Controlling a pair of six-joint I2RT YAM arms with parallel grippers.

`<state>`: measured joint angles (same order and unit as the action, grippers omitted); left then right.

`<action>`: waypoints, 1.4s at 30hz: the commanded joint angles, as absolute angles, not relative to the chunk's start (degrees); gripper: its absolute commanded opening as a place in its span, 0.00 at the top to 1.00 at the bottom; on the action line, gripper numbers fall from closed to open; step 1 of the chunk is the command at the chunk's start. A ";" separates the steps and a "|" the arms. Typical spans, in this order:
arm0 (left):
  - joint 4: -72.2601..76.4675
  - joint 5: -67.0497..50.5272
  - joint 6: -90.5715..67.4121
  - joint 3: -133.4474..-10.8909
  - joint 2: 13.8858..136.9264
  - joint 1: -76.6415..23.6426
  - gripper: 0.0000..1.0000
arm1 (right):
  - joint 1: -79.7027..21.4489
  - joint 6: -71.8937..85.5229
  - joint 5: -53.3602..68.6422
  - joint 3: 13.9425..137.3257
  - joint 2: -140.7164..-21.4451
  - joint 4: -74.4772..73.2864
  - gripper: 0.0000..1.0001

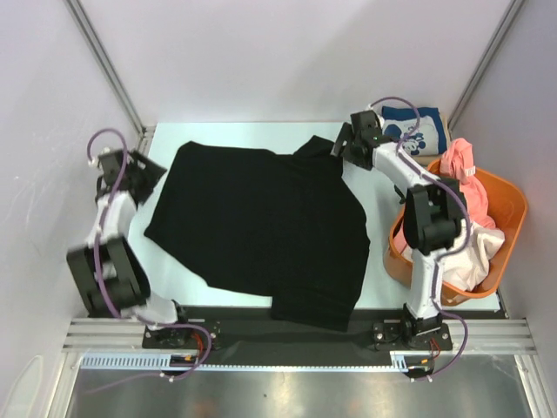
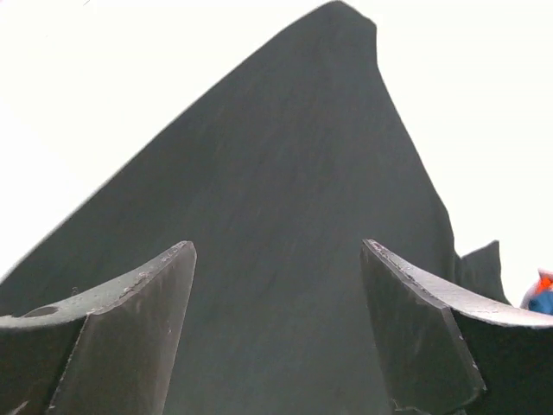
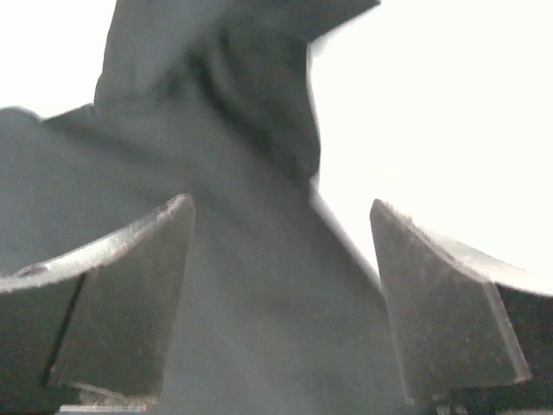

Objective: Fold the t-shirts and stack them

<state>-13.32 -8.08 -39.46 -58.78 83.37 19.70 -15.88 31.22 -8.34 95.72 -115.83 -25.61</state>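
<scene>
A large black t-shirt lies spread out on the table, one sleeve bunched at the back right. My left gripper is open at the shirt's left edge. In the left wrist view the black cloth lies between and beyond the spread fingers of that gripper. My right gripper is open at the bunched sleeve. In the right wrist view the black cloth runs between its spread fingers. A folded navy tee with white print lies at the back right.
An orange plastic basket stands at the right edge, holding a pink tee and an off-white one. The black shirt's other sleeve hangs over the table's near edge. Walls enclose the back and both sides.
</scene>
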 commanded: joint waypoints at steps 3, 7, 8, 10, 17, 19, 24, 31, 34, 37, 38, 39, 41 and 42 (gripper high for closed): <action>-13.44 -7.91 -38.67 -79.33 106.19 16.70 0.20 | -12.75 28.39 -2.73 114.12 -132.17 -28.91 0.17; -17.22 -9.49 -34.64 -95.60 120.03 15.65 0.20 | -12.04 28.13 -1.76 125.67 -140.87 -31.90 0.20; -17.57 -10.45 -34.28 -100.76 122.84 15.64 0.20 | -12.04 28.12 -1.32 127.08 -142.19 -31.99 0.20; -17.40 -13.35 -33.58 -104.83 128.91 15.64 0.20 | -11.95 28.12 -1.06 130.06 -144.92 -31.55 0.20; -20.39 -15.02 -30.85 -123.91 142.19 13.63 0.23 | -11.07 29.71 1.31 129.64 -147.92 -26.81 0.25; -20.92 -14.94 -31.02 -127.60 144.31 13.10 0.23 | -11.08 29.79 2.45 129.38 -148.62 -25.58 0.27; -18.46 -17.57 -31.99 -127.97 147.30 12.13 0.33 | -11.16 28.83 3.52 129.37 -149.85 -24.35 0.51; -12.15 -19.25 -31.98 -123.33 145.64 10.11 0.99 | -11.08 27.16 3.86 131.12 -149.77 -22.68 0.92; -11.16 -15.92 -33.22 -121.73 142.58 10.54 0.99 | -11.34 24.36 4.57 134.98 -149.76 -21.19 1.00; -10.12 -9.51 -35.67 -118.94 138.10 12.12 1.00 | -11.69 20.76 2.47 139.98 -150.55 -19.43 1.00; -9.06 -8.80 -36.90 -117.70 136.95 12.74 0.99 | -11.60 19.96 1.59 141.05 -150.82 -18.64 1.00; -8.27 -7.14 -39.61 -116.90 136.06 13.96 1.00 | -11.60 19.43 0.02 141.93 -151.08 -16.89 1.00; -8.78 -4.15 -41.65 -116.80 135.00 14.76 1.00 | -11.51 18.38 -2.89 142.56 -151.17 -13.99 1.00; -8.70 -2.56 -43.31 -116.72 134.74 15.46 1.00 | -11.51 18.02 -4.73 142.56 -151.26 -10.84 1.00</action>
